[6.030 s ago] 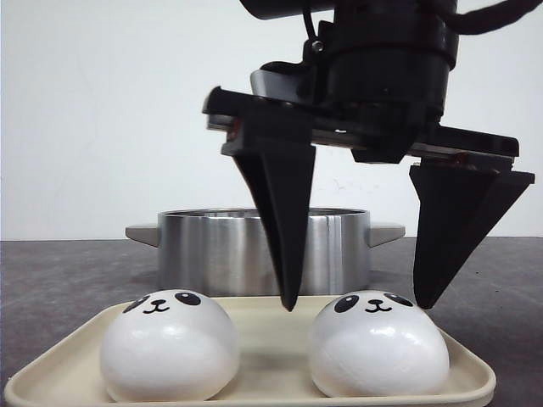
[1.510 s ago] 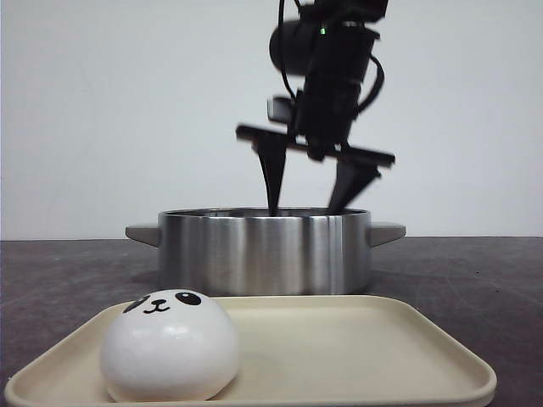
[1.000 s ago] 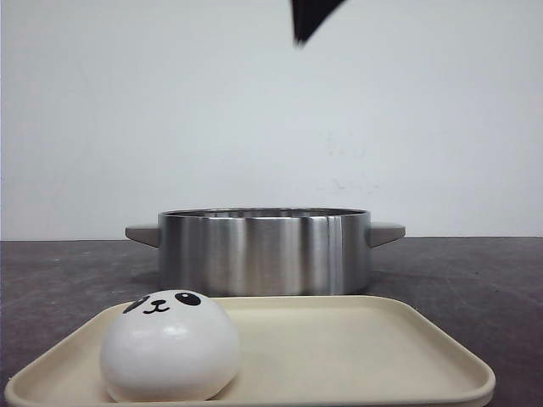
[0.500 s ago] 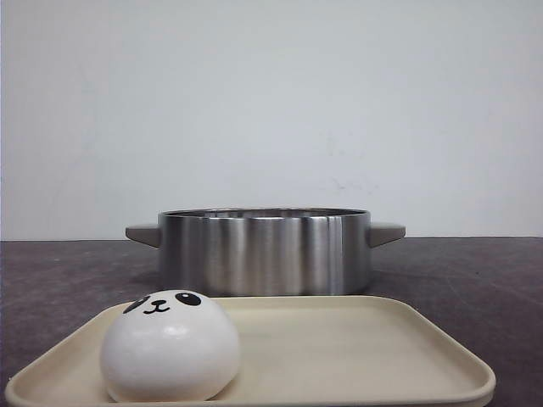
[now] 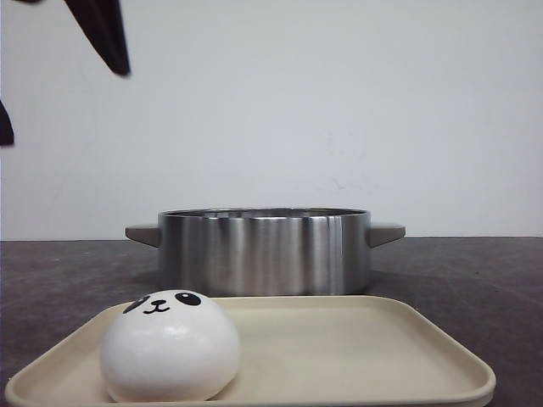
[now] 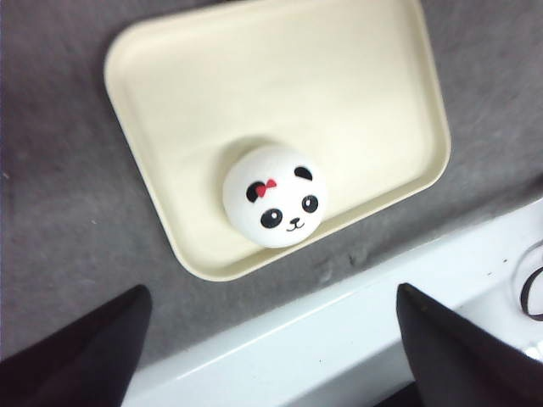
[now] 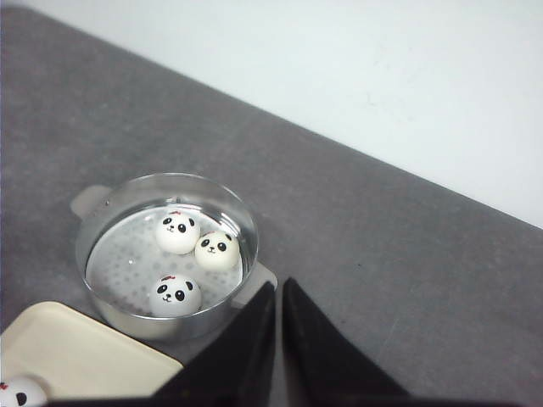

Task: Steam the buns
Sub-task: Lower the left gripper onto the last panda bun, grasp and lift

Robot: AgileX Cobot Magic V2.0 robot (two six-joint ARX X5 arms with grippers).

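Observation:
One white panda-faced bun (image 5: pixel 170 346) sits on the left part of the cream tray (image 5: pixel 356 339), in front of the steel pot (image 5: pixel 263 250). Three buns (image 7: pixel 179 232) (image 7: pixel 216 251) (image 7: pixel 176 295) lie inside the pot (image 7: pixel 248 227) on its perforated insert. High above the tray's near left side hangs my left gripper (image 5: pixel 64 106), open and empty. From its wrist the bun (image 6: pixel 274 204) on the tray (image 6: pixel 254 76) lies beyond the spread gripper (image 6: pixel 271 292). My right gripper (image 7: pixel 279 284) is shut on nothing, high up beside the pot.
A white strip (image 6: pixel 356 331) borders the dark grey tabletop (image 6: pixel 59 186) at the tray's near side. The pot has two side handles (image 5: pixel 386 231). A white wall (image 5: pixel 339 102) stands behind the table. The tray's corner (image 7: pixel 76 352) shows beside the pot.
The right gripper left a bun in the pot and rose out of the front view. One bun is left on the tray. The left gripper's fingers have entered at the top left.

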